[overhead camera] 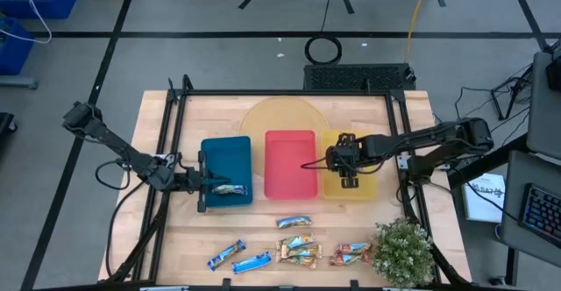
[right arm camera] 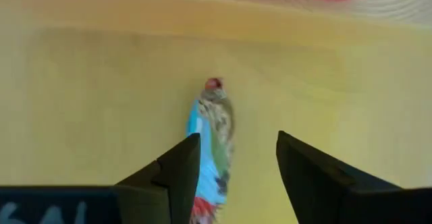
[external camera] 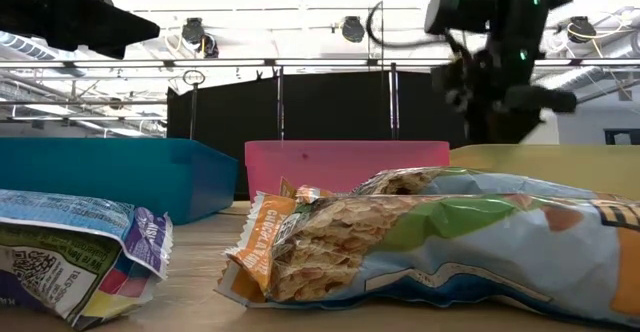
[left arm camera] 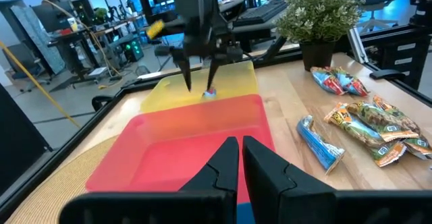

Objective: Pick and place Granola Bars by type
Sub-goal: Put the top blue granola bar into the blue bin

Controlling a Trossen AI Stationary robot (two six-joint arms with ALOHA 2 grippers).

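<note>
Hovering over the smooth yellow tray (overhead camera: 368,190), the right claw (right arm camera: 235,166) is standing wide above a crinkly tan-and-light-blue bar (right arm camera: 211,140) lying inside. The left claw (left arm camera: 239,158) is pinched narrow, empty, over the blue tray (overhead camera: 226,155). Glossy wrapped granola bars (overhead camera: 298,249) are lying on the wooden desk's (overhead camera: 263,238) near edge.

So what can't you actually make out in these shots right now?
- Bar in the yellow tray, right wrist view: blurred, wrapper print unreadable, lower end at the picture's bottom edge.
- Blue tray, low view: its wall hides the contents.
- Bars near the plant, high view: too small to count exactly.
</note>
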